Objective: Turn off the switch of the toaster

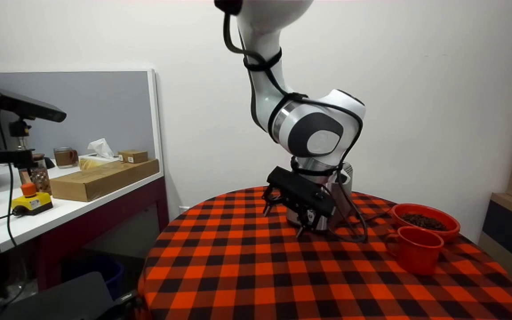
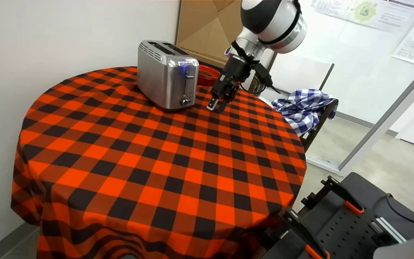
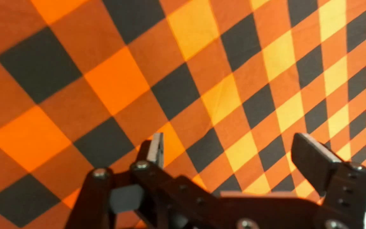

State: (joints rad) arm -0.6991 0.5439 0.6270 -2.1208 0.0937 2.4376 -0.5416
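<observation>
The silver toaster (image 2: 153, 73) stands on the table in an exterior view, its front end facing my gripper. Its lever (image 2: 189, 76) sits near the top of the slot, by a blue glow, with a round knob (image 2: 184, 102) low on the same end. In an exterior view my arm and gripper hide most of the toaster (image 1: 348, 170). My gripper (image 1: 282, 224) is open and empty, low above the cloth and in front of the toaster. It also shows beside the toaster's front end (image 2: 216, 105). In the wrist view the fingers (image 3: 229, 136) are wide apart over the cloth; the toaster is out of view there.
A red bowl (image 1: 451, 223) with brown bits and a red mug (image 1: 418, 251) stand on the round table with checked cloth (image 1: 238, 275). The bowl (image 2: 207, 80) also shows behind the toaster. A dark cable hangs along my arm. A white desk (image 1: 127, 191) with boxes stands beside the table.
</observation>
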